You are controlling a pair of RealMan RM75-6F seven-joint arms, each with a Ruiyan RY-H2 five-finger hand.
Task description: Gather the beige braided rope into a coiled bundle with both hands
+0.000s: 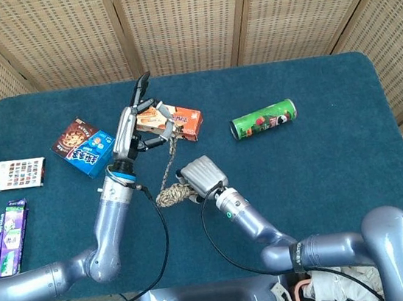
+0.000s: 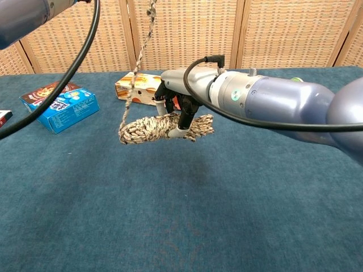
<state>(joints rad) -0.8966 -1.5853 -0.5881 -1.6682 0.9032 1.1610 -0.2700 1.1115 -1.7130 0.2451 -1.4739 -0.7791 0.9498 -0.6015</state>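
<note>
The left hand (image 1: 133, 126), raised toward twelve o'clock, pinches the loose tail of the beige braided rope (image 2: 164, 127) (other fingers spread). At centre, the right hand (image 1: 202, 174) clutches the wound bundle above the table. Judging by this, only that taut tail remains to coil.

One rope (image 1: 171, 193), one can (image 1: 263, 120), four packets (image 1: 82, 146).

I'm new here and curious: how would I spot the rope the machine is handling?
Look mid-table, where the right hand holds a beige braided rope bundle above the blue cloth. One strand rises to the left hand; everything nearby is printed packaging.
</note>
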